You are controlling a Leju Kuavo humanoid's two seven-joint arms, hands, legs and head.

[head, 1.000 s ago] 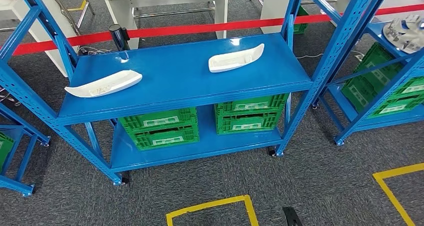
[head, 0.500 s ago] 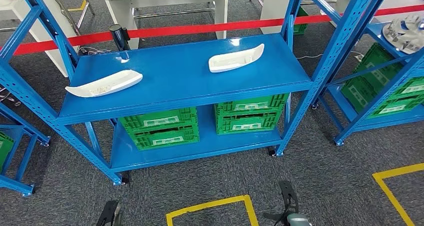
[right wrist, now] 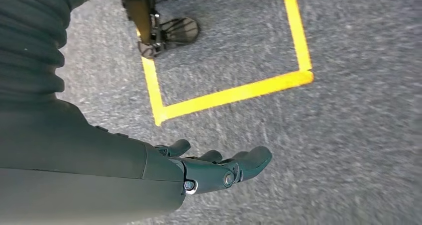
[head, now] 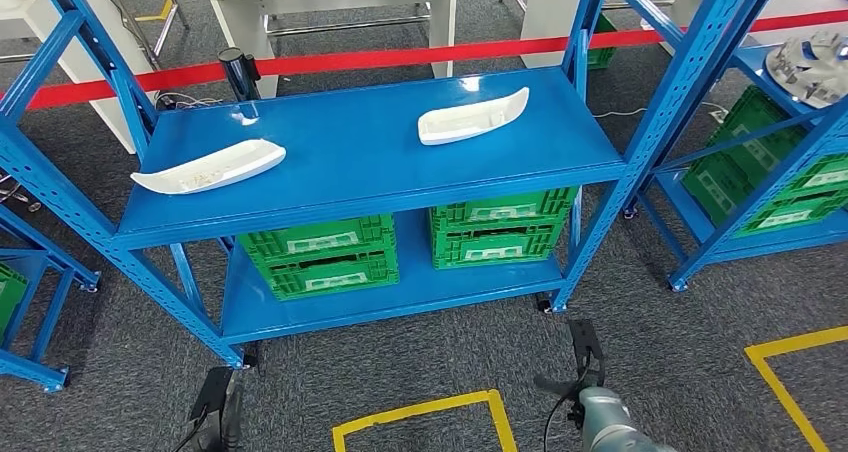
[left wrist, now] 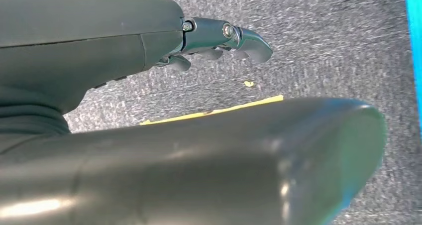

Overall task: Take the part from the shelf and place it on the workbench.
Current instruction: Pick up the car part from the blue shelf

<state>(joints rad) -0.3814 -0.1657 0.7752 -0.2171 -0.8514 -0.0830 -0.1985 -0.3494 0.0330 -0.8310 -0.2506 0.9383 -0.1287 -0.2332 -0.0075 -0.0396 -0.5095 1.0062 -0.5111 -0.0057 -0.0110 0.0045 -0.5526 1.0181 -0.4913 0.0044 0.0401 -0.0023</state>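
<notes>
Reaching comes next, you judge: two white elongated boat-shaped plastic parts on blue metal shelf [head: 330, 187] top, up and ahead of both hands. Left part [head: 208, 167] nearer left hand [head: 215, 412]; right part [head: 472, 117] nearer right hand [head: 583, 372]. Long axes run roughly across shelf. Both hands low over carpet, fingers apart, holding nothing. Four green crates [head: 320, 257] below.

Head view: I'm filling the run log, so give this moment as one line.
phase: pre-reach | left hand: low, empty | right hand: low, empty | white parts: on blue shelf, untouched
</notes>
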